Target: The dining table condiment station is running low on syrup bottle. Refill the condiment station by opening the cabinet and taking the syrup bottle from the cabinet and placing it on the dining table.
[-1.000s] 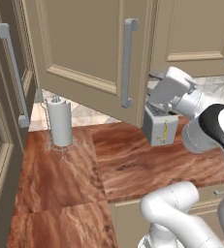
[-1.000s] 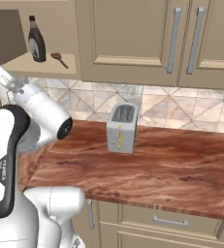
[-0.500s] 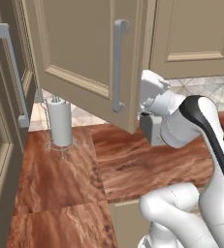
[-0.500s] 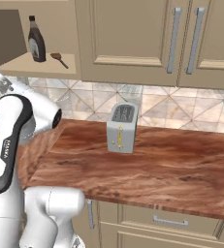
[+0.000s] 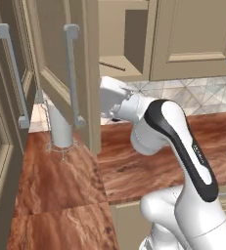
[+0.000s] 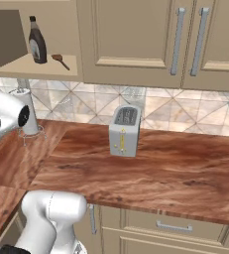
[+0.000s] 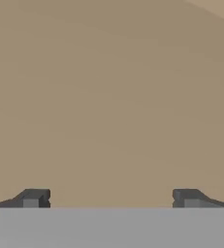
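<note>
From the left base view, the cabinet (image 5: 60,73) door stands swung out wide toward the camera, edge-on, its long grey bar handle (image 5: 71,73) facing left. A second grey handle (image 5: 11,73) belongs to the neighbouring door at the far left. Behind the open door, the cabinet's interior shows a pale shelf with a thin dark utensil (image 5: 112,66) lying near its front edge. The white arm's wrist sits right behind the door's free edge, above the reddish-brown worktop (image 5: 148,166). A paper towel roll on a wire stand (image 5: 59,129) is on the worktop's back left corner, partly hidden by the door.

From the right base view, the syrup bottle (image 6: 36,45) stands upright on the open cabinet's shelf (image 6: 41,67), toward the back left, with a small spoon-like utensil (image 6: 60,60) lying just beside it to the right. A silver toaster (image 6: 125,130) stands near the worktop's back edge, before the tiled wall. The paper towel roll (image 6: 28,111) is at the back left.

In the hand view, the gripper (image 7: 111,198) is spread wide and grasps nothing; a flat tan surface lies beyond its fingertips (image 7: 33,197).
</note>
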